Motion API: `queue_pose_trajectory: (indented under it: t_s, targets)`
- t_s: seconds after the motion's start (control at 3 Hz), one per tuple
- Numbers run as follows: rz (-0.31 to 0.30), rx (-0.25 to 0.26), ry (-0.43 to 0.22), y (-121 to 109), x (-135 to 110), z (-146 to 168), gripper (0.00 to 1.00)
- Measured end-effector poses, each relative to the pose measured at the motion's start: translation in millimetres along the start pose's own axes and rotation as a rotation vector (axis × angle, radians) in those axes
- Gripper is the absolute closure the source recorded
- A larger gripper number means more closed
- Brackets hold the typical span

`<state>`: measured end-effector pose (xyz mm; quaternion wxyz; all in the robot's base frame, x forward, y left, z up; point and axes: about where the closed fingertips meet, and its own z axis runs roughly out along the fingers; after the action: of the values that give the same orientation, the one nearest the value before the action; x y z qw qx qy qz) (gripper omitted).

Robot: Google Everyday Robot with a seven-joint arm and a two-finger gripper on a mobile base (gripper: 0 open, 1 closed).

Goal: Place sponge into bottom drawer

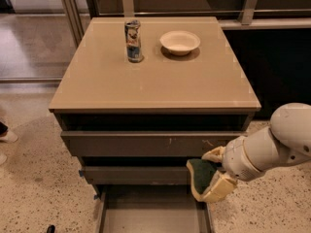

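Observation:
My gripper is at the lower right, in front of the cabinet's middle drawer front, on a white arm coming in from the right. It is shut on the sponge, whose dark green scrub layer faces left with pale yellow foam along its lower edge. The sponge hangs just above the right rim of the bottom drawer, which is pulled open and shows a flat grey floor at the bottom of the view.
A tan cabinet top carries a drinks can and a white bowl near its back edge. The scratched upper drawer front lies below the top. Speckled floor surrounds the cabinet. A shoe shows at the left edge.

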<state>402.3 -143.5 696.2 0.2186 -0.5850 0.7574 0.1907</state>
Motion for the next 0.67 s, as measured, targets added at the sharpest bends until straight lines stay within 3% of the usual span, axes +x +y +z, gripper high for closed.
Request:
queue_pose_trajectory:
  t_s: [0.67]
  targets:
    - [-0.022, 0.016, 0.002, -1.9, 4.2, 7.8, 1.0]
